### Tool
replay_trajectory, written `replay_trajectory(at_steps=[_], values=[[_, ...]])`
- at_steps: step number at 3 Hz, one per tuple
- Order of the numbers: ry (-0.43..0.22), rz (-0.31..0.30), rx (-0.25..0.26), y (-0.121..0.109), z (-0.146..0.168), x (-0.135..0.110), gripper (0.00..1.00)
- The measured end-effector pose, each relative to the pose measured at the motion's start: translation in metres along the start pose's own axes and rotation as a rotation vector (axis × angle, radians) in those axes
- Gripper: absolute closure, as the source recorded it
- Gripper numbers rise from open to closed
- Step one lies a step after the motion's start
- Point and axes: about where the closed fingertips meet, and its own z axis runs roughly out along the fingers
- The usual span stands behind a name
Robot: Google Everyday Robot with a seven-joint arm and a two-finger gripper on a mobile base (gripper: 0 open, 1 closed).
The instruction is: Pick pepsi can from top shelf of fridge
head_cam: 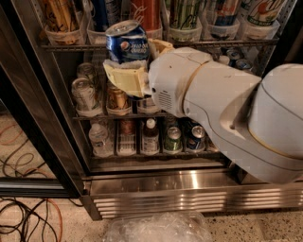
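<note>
Looking at the gripper (pixel 138 64), we see its cream fingers (pixel 124 79) pinching the pepsi can (pixel 127 43), pressed against the can's lower body from two sides. The can is tilted rather than upright, its silver lid uppermost. It sits just in front of the front rail of the top shelf (pixel 227 42), with its base lower than that rail. On the top shelf, a translucent cup holder (pixel 182 34) holds a green-and-white can (pixel 183 13), and beside it a red can (pixel 146 13) stands upright behind the pepsi can. Below the top shelf, the racks of the fridge (pixel 156 189) carry more cans and a small bottle (pixel 150 137), all upright.
</note>
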Motion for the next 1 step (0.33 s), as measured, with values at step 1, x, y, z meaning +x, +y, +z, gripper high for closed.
replay_trajectory(at_steps=[1], values=[[0.0,0.0,0.0,0.0,0.0,0.0,1.0]])
